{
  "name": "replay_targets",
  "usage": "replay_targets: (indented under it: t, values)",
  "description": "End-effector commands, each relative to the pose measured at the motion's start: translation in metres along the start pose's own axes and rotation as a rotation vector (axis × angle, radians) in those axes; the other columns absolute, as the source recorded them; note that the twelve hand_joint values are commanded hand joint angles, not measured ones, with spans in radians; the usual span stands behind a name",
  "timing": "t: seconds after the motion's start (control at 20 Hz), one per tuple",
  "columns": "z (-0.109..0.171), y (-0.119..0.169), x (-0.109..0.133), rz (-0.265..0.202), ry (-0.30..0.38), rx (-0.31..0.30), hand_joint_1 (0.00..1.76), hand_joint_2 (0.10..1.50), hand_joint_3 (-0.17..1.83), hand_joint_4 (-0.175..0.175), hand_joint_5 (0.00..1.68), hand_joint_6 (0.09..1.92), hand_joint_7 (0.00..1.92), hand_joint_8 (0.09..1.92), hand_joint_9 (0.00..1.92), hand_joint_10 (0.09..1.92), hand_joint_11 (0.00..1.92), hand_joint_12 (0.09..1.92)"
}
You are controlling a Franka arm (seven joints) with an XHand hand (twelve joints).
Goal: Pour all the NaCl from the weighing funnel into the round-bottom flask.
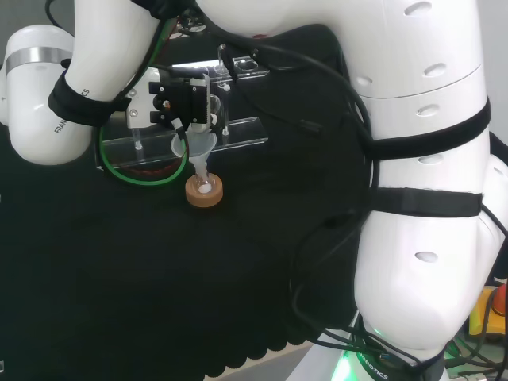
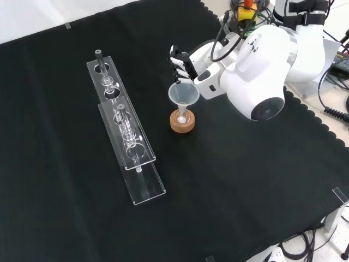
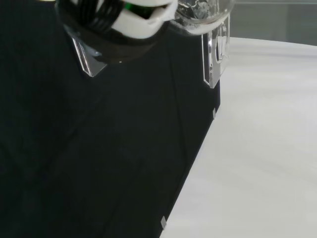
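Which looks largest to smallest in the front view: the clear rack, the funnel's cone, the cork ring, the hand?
1. Clear rack, by far the longest.
2. Hand, though the arm hides part of it.
3. Funnel's cone and cork ring: much alike in width, so I won't rank them.

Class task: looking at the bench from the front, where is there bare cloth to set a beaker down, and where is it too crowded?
Free: the wide cloth right of the rack and below the flask; also the strip left of the rack. Crowded: around the flask on its cork ring, where the funnel, the hand and the arm close in.
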State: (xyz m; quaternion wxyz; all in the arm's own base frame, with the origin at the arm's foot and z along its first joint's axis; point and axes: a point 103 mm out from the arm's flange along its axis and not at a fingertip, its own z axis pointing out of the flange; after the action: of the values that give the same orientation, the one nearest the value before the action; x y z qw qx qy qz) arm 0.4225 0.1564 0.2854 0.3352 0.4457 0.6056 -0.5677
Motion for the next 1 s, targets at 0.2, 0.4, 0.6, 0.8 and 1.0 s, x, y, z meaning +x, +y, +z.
replay_targets:
  t: [0.2,0.4,0.6,0.8,1.0]
  values:
    - [-0.002,-0.0007,0.0008,0.001,-0.007,0.001,1.26,0.93,0.14,0.067,1.21,0.67,1.34,0.4,1.43,0.09,1.17,0.81]
    - [-0.0041,-0.0013,0.0015,0.002,-0.019,-0.004,1.26,0.93,0.14,0.067,1.21,0.67,1.34,0.4,1.43,0.09,1.17,0.81]
    - [-0.0052,-0.002,0.0015,0.008,-0.042,-0.003,1.26,0.93,0.14,0.067,1.21,0.67,1.34,0.4,1.43,0.09,1.17,0.81]
    - [-0.0045,-0.0018,0.0019,0.008,-0.043,0.001,1.26,0.93,0.14,0.067,1.21,0.67,1.34,0.4,1.43,0.09,1.17,0.81]
    - [-0.0029,-0.0022,0.0016,0.007,-0.034,0.0,1.26,0.93,0.14,0.067,1.21,0.67,1.34,0.4,1.43,0.09,1.17,0.81]
